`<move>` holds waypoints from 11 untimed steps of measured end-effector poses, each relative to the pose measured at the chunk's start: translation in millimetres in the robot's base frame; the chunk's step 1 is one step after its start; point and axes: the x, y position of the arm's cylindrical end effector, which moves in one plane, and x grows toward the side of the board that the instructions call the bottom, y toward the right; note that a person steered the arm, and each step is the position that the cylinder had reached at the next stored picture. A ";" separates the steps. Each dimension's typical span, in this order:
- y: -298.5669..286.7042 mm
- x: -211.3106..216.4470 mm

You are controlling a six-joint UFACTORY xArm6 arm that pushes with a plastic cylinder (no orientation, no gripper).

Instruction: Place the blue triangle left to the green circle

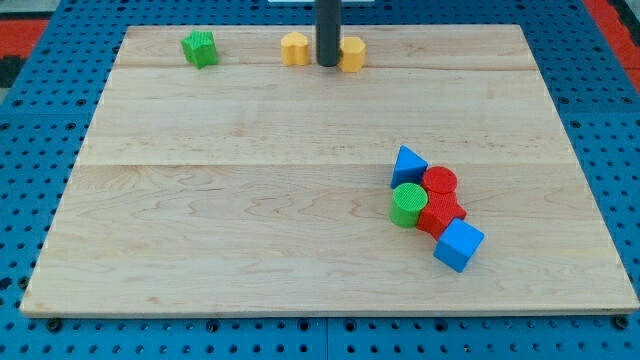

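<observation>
The blue triangle (407, 164) lies right of the board's middle, touching the upper left of the green circle (407, 205) and the red circle (439, 183). My tip (328, 64) is at the view's top, far from both, between two yellow blocks, the left one (294, 48) and the right one (351, 53). The rod rises out of the view's top edge.
A red block (440, 215) sits right of the green circle, under the red circle. A blue cube (458, 244) lies below them. A green block (200, 48) sits at the top left. The wooden board (200, 200) rests on a blue pegboard.
</observation>
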 end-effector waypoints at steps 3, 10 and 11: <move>74.0 101.3; 44.9 173.5; 0.5 186.8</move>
